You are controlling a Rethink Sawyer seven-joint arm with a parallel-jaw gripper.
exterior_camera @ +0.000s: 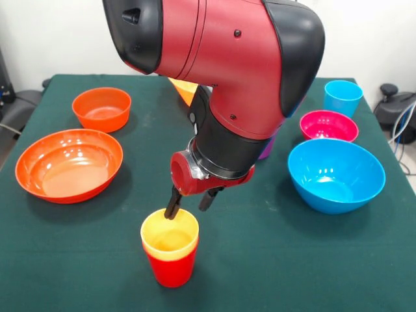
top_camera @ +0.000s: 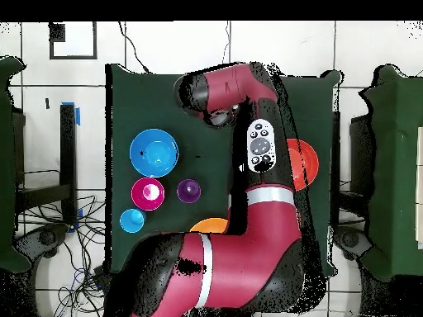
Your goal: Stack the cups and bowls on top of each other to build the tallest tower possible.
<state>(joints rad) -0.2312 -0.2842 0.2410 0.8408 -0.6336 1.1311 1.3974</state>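
A pale yellow cup (exterior_camera: 170, 233) sits nested in a red cup (exterior_camera: 171, 268) near the table's front edge; these two make the tower. My gripper (exterior_camera: 189, 203) hangs just above and behind it, open, with the left fingertip (exterior_camera: 172, 209) at the yellow cup's far rim. The overhead view hides the gripper and tower under the arm. Loose pieces: blue cup (exterior_camera: 342, 97) (top_camera: 132, 220), purple cup (exterior_camera: 266, 151) (top_camera: 189, 191), large blue bowl (exterior_camera: 336, 174) (top_camera: 154, 153), magenta bowl (exterior_camera: 328, 125) (top_camera: 148, 193), wide orange bowl (exterior_camera: 69, 164) (top_camera: 307, 163), small orange bowl (exterior_camera: 101, 108).
A yellow-orange bowl (exterior_camera: 184, 91) (top_camera: 210, 224) peeks out from behind the arm. The green table (exterior_camera: 260, 260) reaches the bottom edge of the front view. Cables and chairs surround the table in the overhead view.
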